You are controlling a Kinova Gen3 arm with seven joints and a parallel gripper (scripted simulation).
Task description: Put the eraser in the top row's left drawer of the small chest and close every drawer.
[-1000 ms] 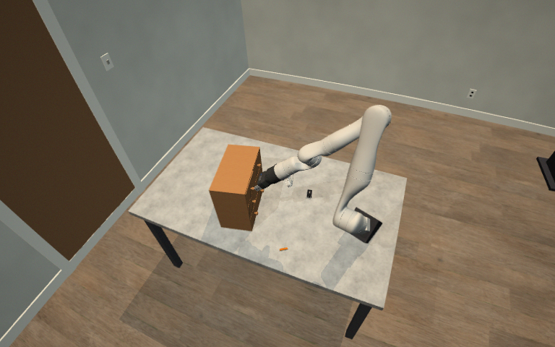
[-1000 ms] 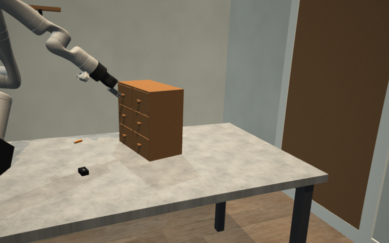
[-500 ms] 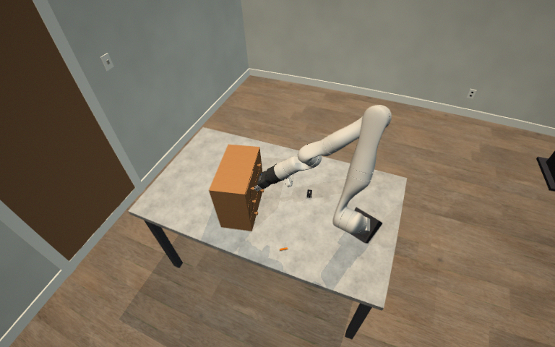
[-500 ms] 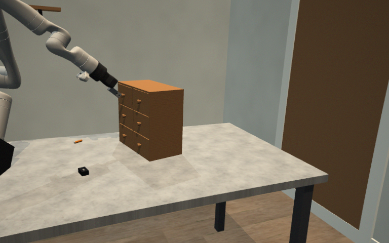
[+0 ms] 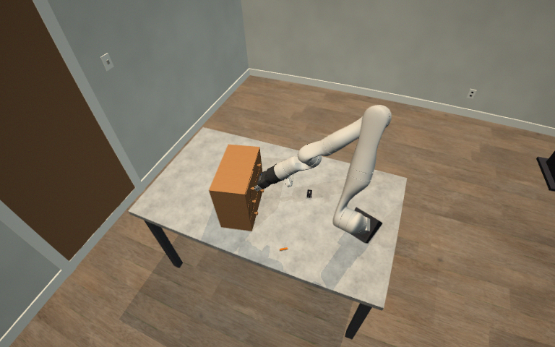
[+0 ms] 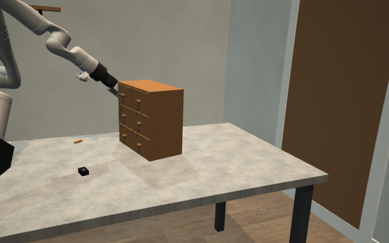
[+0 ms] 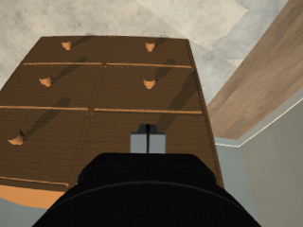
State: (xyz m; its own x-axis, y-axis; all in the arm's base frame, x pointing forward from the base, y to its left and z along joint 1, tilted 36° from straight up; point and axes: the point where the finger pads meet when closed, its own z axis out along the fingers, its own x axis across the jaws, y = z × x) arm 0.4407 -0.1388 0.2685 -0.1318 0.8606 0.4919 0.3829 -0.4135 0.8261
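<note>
sitting upright near the far left part of the grey mottled worktop [image 6: 235, 160]: a small orange-brown chest [image 6: 163, 120], two columns by three rows of drawers, each with a small knob, all fronts looking flush or nearly so. reaching down at a slant from the white arm [image 5: 360, 163]: the pincer [image 6: 115, 92], fingers pressed fully together, gripping nothing, tips resting at or just off the top-row drawer [image 6: 125, 95] at the chest's near-arm edge, close to its knob [image 6: 122, 95]; touching or not, impossible to say. showing in the wrist view: the two grey fingertips closed side by side against the chest's front [image 7: 108, 95], below them the rows of drawer fronts and knobs. lying on the worktop well apart from the chest, between it and the arm's black base [image 5: 374, 228]: a small black block with a pale mark on top. lying farther off, near the worktop's edge: a small orange stick-like thing [image 6: 78, 141], too small to name.
</note>
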